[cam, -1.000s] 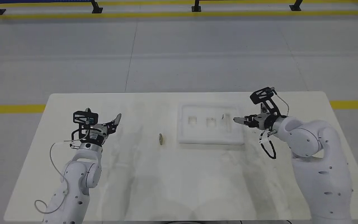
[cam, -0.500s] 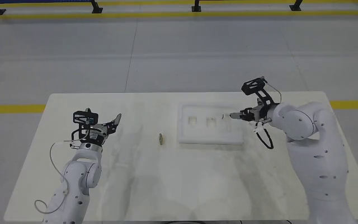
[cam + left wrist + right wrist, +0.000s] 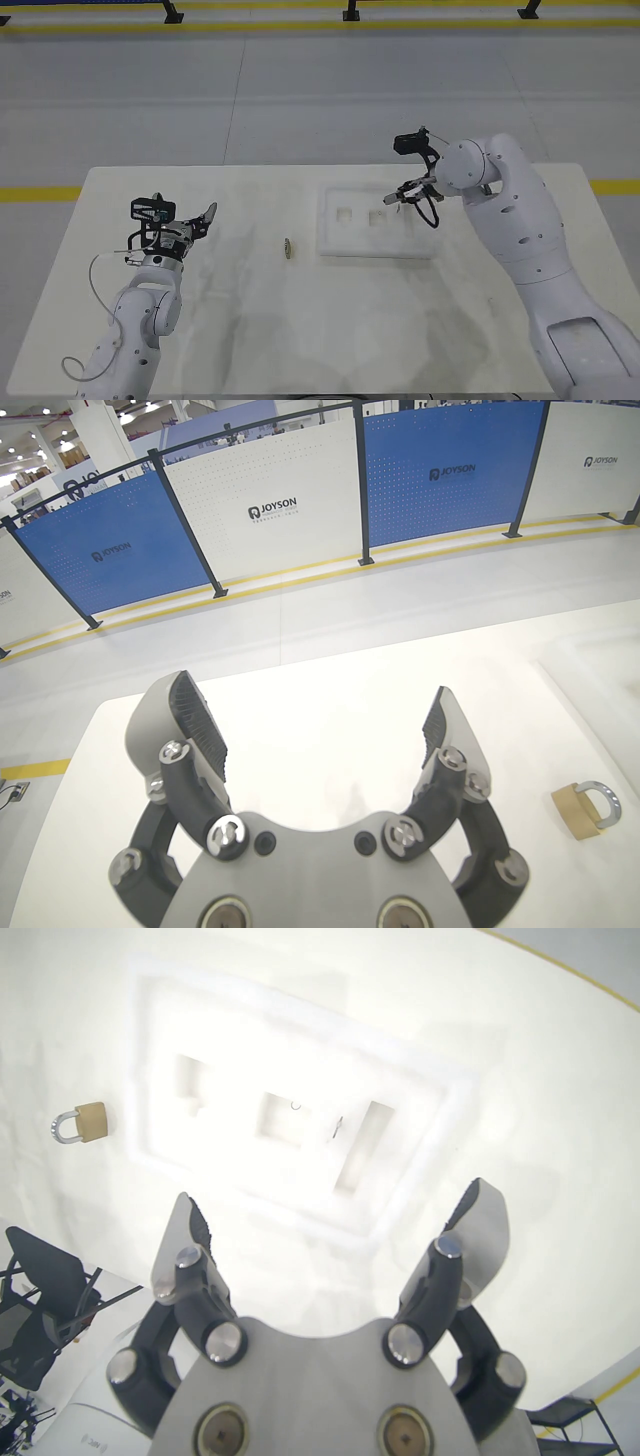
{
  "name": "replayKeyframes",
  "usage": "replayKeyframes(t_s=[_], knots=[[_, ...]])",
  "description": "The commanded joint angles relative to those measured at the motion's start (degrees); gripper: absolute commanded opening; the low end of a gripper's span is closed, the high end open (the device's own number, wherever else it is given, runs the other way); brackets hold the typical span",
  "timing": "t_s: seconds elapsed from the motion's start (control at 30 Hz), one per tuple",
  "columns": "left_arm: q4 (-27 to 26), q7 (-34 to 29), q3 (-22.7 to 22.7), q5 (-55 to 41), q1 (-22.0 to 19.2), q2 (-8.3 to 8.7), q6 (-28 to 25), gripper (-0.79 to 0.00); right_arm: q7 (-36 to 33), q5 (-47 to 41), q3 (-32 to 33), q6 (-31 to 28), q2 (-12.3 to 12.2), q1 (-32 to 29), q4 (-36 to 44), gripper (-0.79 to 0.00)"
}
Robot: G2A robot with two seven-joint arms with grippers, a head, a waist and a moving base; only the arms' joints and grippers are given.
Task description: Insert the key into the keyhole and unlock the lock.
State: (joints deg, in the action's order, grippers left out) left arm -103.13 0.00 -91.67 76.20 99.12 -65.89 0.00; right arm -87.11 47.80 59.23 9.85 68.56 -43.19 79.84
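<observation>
Right claw (image 3: 395,198) hangs over the far right part of a white foam tray (image 3: 330,245) in the top view, on a pale surface (image 3: 300,330). Its fingers are too small there to judge. Left claw (image 3: 205,215) is held above the left part of the surface, well apart from the tray, fingers spread. The brass lock (image 3: 287,248) lies on the surface between the two, just left of the tray.

From the left wrist, the left claw (image 3: 310,700) stands wide apart with nothing between its ribbed pads (image 3: 197,720). The lock (image 3: 585,812) lies flat nearby, with its steel shackle turned away from the claw.

From the right wrist, the right claw (image 3: 332,1195) is also spread and holds nothing, and hangs above the tray (image 3: 137,1078). A small thin metal piece, apparently the key (image 3: 338,1127), rests in the tray between the middle recess and the long one. The lock (image 3: 82,1123) lies just beyond the tray's edge, not touching it.
</observation>
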Motion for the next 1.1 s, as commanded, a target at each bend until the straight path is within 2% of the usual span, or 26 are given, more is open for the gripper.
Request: replayKeyframes(t_s=[0.0, 0.2, 0.23, 0.3, 0.47, 0.73, 1.07], knots=[[0.00, 0.00, 0.00, 0.00, 0.00, 0.00, 0.00, 0.000, 0.91, 0.09, -1.26, 0.44, 0.35, 0.61, -1.87, 0.000], [0.00, 0.00, 0.00, 0.00, 0.00, 0.00, 0.00, 0.000, 3.61, -0.69, -5.24, 1.45, 1.77, 2.53, -8.82, 0.000], [0.00, 0.00, 0.00, 0.00, 0.00, 0.00, 0.00, 0.000, 3.68, -0.70, -5.95, 1.59, 2.03, 2.98, -9.90, -0.018], [0.00, 0.00, 0.00, 0.00, 0.00, 0.00, 0.00, 0.000, 3.80, 0.49, -7.63, 1.91, 2.52, 4.02, -11.91, -0.095], [0.00, 0.00, 0.00, 0.00, 0.00, 0.00, 0.00, 0.000, 4.05, -0.18, -10.08, 2.26, 3.75, 6.22, -16.21, -0.394], [0.00, 0.00, 0.00, 0.00, 0.00, 0.00, 0.00, 0.000, 5.32, -0.69, -11.73, 2.44, 4.93, 8.19, -19.65, -0.419], [0.00, 0.00, 0.00, 0.00, 0.00, 0.00, 0.00, 0.000, 9.30, -0.19, -11.71, 4.98, 5.59, 8.36, -20.22, -0.428]])
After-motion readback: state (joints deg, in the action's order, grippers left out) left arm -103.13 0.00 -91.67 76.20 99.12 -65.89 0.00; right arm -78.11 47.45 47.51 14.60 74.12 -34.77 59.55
